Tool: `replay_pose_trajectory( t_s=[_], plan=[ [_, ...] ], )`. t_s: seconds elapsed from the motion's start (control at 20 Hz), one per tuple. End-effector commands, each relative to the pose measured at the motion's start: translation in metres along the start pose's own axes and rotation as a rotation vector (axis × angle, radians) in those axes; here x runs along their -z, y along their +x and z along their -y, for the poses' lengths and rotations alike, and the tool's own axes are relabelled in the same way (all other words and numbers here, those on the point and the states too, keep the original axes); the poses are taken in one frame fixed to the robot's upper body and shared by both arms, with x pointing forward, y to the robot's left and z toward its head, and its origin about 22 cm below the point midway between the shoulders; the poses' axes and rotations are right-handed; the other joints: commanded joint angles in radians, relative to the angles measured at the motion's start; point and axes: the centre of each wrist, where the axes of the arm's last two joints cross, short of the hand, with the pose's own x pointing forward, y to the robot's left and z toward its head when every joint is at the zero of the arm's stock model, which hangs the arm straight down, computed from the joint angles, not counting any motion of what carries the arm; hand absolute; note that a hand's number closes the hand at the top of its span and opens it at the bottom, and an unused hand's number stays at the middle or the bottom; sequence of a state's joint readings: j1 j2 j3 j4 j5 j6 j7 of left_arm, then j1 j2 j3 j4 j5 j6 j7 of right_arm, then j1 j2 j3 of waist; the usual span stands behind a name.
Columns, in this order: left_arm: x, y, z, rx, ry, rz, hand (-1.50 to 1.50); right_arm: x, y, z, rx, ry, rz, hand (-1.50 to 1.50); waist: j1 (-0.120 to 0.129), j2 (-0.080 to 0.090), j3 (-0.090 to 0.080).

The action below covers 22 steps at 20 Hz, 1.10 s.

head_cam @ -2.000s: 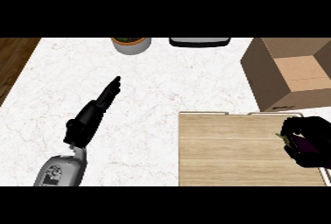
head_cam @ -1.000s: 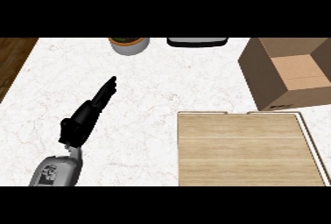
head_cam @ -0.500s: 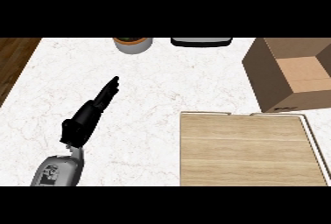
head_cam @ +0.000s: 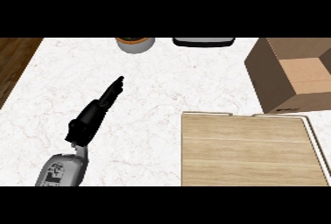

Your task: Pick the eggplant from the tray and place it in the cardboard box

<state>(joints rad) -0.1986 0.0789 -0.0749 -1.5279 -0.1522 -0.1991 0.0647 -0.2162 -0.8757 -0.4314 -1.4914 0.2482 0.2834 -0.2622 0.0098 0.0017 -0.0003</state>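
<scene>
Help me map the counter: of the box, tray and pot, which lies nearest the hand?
The pot: it sits just beyond the left hand; tray and box lie farther right.

Counter (head_cam: 168, 83): white marble with faint veining, filling most of the view. Floor (head_cam: 13, 61): dark wood planks, a strip left of the counter. Pot (head_cam: 135, 43): round, grey, at the counter's far edge. Appliance (head_cam: 203, 42): black, just right of the pot.

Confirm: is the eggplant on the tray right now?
No. The wooden tray shows only bare wood, and no eggplant is visible anywhere on the counter.
</scene>
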Motion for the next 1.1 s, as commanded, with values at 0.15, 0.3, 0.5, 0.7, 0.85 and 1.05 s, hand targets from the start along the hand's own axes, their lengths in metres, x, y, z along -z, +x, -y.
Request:
replay_pose_trajectory(
  t_s=[0.15, 0.3, 0.5, 0.7, 0.85, 1.05],
  plan=[
    [-0.004, 0.0, 0.017, 0.002, 0.009, 0.008, 0.0, 0.056, -0.007, -0.008, 0.018, -0.022, -0.058, 1.5, 0.01, 0.002, 0.0],
    [-0.01, 0.006, 0.008, 0.006, 0.004, 0.014, 0.0, 0.07, -0.009, -0.009, -0.051, -0.028, -0.069, 1.5, 0.012, 0.002, 0.0],
    [-0.006, 0.009, -0.009, -0.007, 0.014, -0.002, 0.0, 0.087, -0.016, -0.023, -0.095, -0.019, -0.059, 1.5, 0.009, 0.002, 0.0],
    [-0.005, -0.002, 0.001, -0.021, 0.005, -0.013, 0.0, 0.09, -0.041, -0.052, -0.121, 0.014, -0.066, 1.5, 0.012, 0.004, 0.001],
    [0.002, 0.005, 0.002, -0.001, -0.017, 0.014, 0.0, 0.094, -0.05, -0.092, -0.157, 0.02, -0.109, 1.5, 0.025, 0.01, 0.002],
    [-0.006, 0.008, 0.004, 0.007, 0.0, 0.021, 0.0, 0.093, -0.061, -0.112, -0.075, 0.093, -0.17, 1.5, 0.026, 0.007, 0.002]
  ],
)
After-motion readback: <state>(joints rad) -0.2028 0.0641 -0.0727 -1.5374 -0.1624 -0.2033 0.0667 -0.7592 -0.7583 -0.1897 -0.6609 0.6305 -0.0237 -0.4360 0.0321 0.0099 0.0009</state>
